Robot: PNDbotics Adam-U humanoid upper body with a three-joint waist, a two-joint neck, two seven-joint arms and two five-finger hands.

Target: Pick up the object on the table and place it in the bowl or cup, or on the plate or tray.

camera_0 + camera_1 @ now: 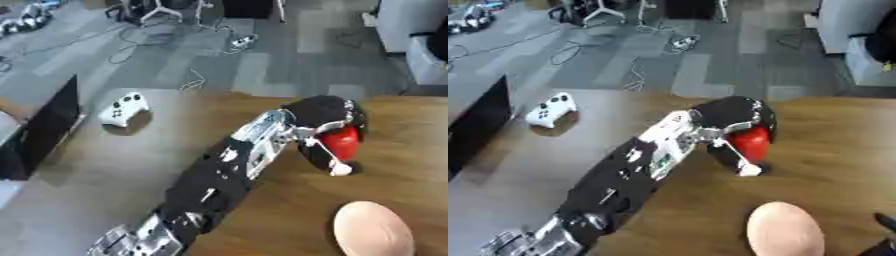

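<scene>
Beyond the pink plate (374,229), the left robot hand (322,116) curls around the red object (343,142).

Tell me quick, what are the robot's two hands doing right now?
Left hand: fingers curled round the round red object above the brown wooden table.
Right hand: only a dark tip shows at the lower right edge; cannot tell.

White game controller (123,109) on the table's (833,150) pale end, well left of the fingers, black monitor (48,127) further left at the edge, cables (188,82) on grey floor beyond
</scene>
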